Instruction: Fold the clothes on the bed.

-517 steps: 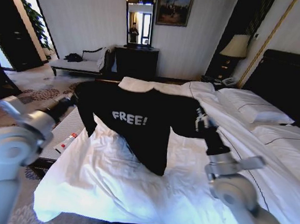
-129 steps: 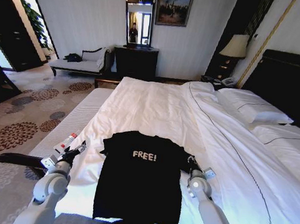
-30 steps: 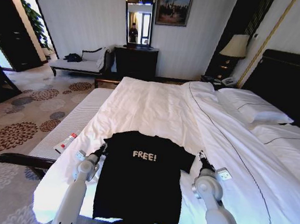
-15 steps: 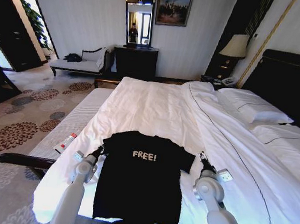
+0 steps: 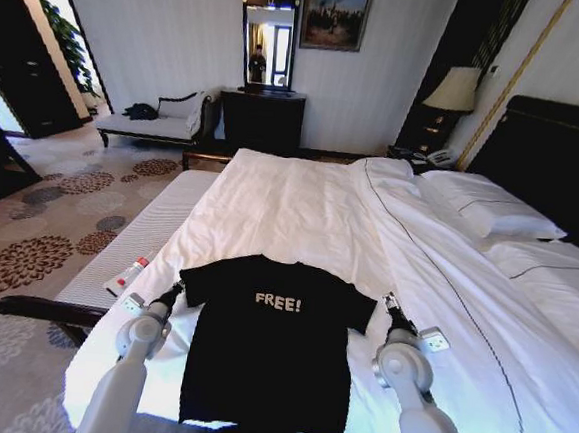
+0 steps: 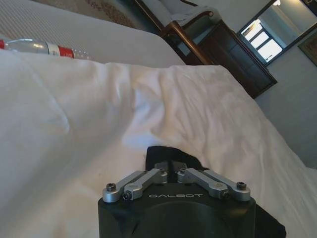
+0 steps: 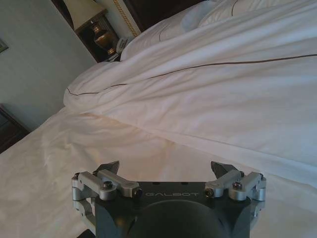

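The head view takes in the whole T-shirt (image 5: 270,340) — black, front up, white "FREE!" across the chest, lying flat on the near end of the bed (image 5: 300,207) with its hem toward the robot. The sleeve on the robot's left is drawn out to the side; the other reaches out about as far.

The left wrist view shows the left gripper (image 6: 171,166) pressed together on the tip of that sleeve, a bottle (image 6: 39,47) lying beyond the duvet's edge.

The right wrist view shows the right gripper (image 7: 166,171) spread wide over bare white duvet — just beside the shirt's other sleeve in the head view, apart from it.
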### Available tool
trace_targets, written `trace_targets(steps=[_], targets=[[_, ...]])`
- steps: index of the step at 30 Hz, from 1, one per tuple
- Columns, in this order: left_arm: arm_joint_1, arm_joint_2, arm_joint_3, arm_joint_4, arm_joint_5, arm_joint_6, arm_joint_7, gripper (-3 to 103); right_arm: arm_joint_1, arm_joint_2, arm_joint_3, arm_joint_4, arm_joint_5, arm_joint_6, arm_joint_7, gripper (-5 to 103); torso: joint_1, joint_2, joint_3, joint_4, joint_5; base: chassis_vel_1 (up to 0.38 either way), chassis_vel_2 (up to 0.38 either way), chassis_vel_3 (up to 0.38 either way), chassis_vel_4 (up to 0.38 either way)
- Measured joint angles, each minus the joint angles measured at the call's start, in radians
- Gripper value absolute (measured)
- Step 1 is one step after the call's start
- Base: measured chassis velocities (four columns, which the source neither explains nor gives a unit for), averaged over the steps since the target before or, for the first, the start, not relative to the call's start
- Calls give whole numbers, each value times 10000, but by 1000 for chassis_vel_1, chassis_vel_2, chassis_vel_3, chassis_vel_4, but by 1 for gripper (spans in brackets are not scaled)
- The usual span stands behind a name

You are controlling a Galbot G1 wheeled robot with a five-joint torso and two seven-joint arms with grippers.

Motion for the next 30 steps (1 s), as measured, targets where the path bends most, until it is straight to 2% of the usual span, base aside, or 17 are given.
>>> trace_targets(steps=[1, 3, 6, 8, 9, 12, 13, 14, 15, 17, 20, 21, 22, 24, 26, 28, 30], targets=[[-74, 5, 14, 49, 74, -2, -48, 15, -24, 5, -4, 26, -21, -2, 4, 100, 0, 0, 0, 0, -1, 0, 0, 0, 0], [-96, 11, 16, 61, 93, -2, -66, 15, -33, 6, -4, 40, -26, -3, 5, 100, 1, 0, 0, -1, -1, 0, 0, 0, 0], [-213, 176, -101, 93, 271, 78, -217, 31, -119, -2, 9, 160, -37, -12, 18, 100, 0, 0, 0, -1, -1, 0, 0, 0, 0], [-219, 243, -205, 68, 298, 120, -260, 31, -136, -8, 29, 202, -37, -15, 28, 100, 0, 0, 0, -1, -2, 0, 0, 0, 0], [-219, 286, -282, 28, 300, 145, -280, 36, -143, -13, 41, 228, -37, -18, 33, 100, 0, 0, 0, 0, -3, 0, 0, 0, 0], [20, 587, -917, -1011, 64, 245, -405, 53, -186, -54, 87, 434, 26, -47, 54, 100, 0, -1, 1, 1, -4, 0, 0, 0, 0], [20, 587, -917, -1011, 64, 245, -405, 53, -186, -54, 87, 434, 26, -47, 54, 100, 0, -1, 1, 1, -4, 0, 0, 0, 0], [109, 644, -1047, -1386, -52, 262, -440, 53, -201, -57, 88, 471, 52, -55, 55, 100, 0, -1, 1, 1, -3, 0, 0, 0, 0], [358, 761, -1293, -2286, -340, 319, -509, 64, -252, -56, 82, 542, 101, -70, 56, 100, 1, 0, 0, 0, 0, 0, 0, 0, 0], [446, 792, -1358, -2566, -424, 338, -521, 64, -271, -54, 76, 562, 114, -75, 56, 100, 0, 0, 0, 0, 0, 0, 0, 0, 0], [1288, 953, -1858, -5233, -1301, 608, -752, 80, -451, 65, -76, 683, 354, -103, 51, 100, -1, 0, -1, 0, 0, 0, 0, 0, 0], [1393, 956, -1918, -5618, -1401, 649, -789, 85, -472, 81, -93, 712, 410, -105, 50, 100, 0, 0, -1, 0, 2, 0, 0, 0, 0], [1393, 956, -1918, -5618, -1401, 649, -789, 85, -472, 81, -93, 712, 410, -105, 50, 100, 0, 0, -1, 0, 2, 0, 0, 0, 0], [1838, 950, -2117, -6948, -1633, 806, -864, 96, -560, 116, -131, 968, 771, -156, 19, 100, 0, 0, -1, -1, 0, 0, 0, 0, 0], [2243, 905, -2237, -7794, -1691, 967, -863, 98, -625, 96, -135, 1165, 1142, -253, -81, 100, 0, 0, -1, 0, 1, 0, 0, 0, 0], [2278, 898, -2245, -7864, -1690, 985, -863, 100, -631, 89, -134, 1183, 1199, -271, -100, 100, -1, 0, -1, 0, 0, 0, 0, 0, 0], [2766, 790, -2276, -8441, -1235, 1317, -937, 100, -635, 22, -163, 1165, 1607, -343, -376, 100, -1, 1, -2, -1, 1, 0, 0, 0, 0]])
